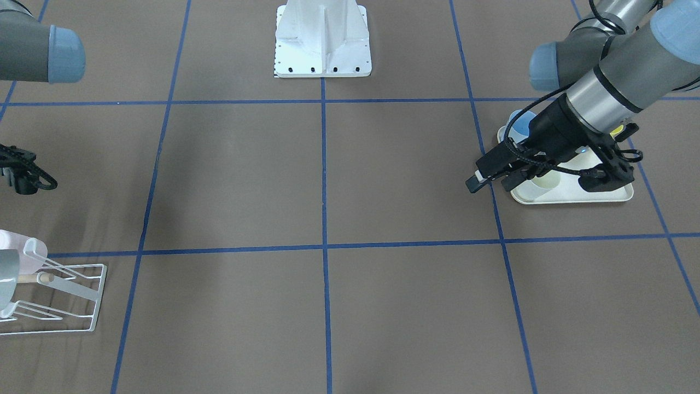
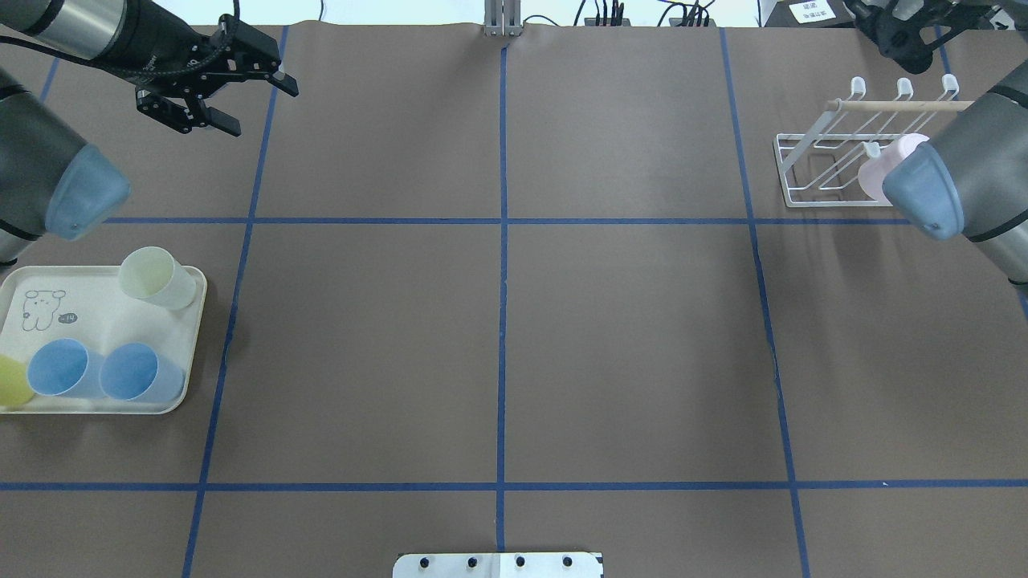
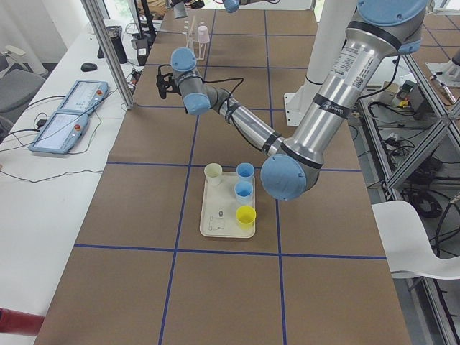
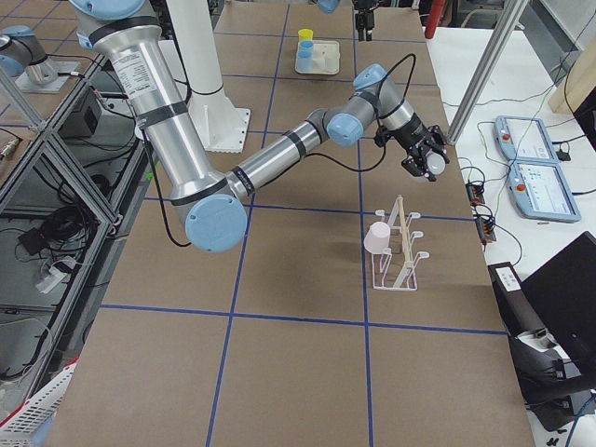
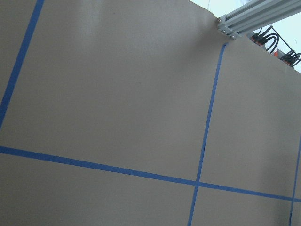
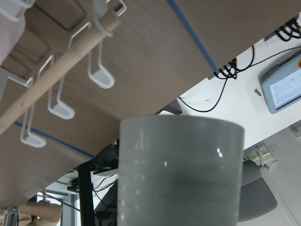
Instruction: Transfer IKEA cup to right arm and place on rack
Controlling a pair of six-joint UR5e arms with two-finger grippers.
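Observation:
The IKEA cup [image 6: 181, 172], grey and ribbed, fills the lower middle of the right wrist view, and my right gripper [image 4: 425, 160] is shut on it. It hangs in the air beyond the rack [image 4: 399, 250], above and apart from the wooden dowel [image 6: 51, 80]. In the overhead view the right gripper [image 2: 909, 40] is cut off by the top edge. A pink cup [image 2: 879, 168] sits on one prong of the rack [image 2: 819, 172]. My left gripper [image 2: 255, 104] is open and empty over the far left of the table. The left wrist view holds only brown table, blue tape and, in the top right corner, a metal rail and cables.
A cream tray [image 2: 96, 405] at the near left holds a pale cream cup [image 2: 157, 277], two blue cups [image 2: 56, 367] [image 2: 128, 371] and a yellow one [image 2: 12, 381]. The white robot base [image 1: 322, 38] stands at the table's robot-side edge. Screens and cables lie on the side bench [image 4: 535, 177].

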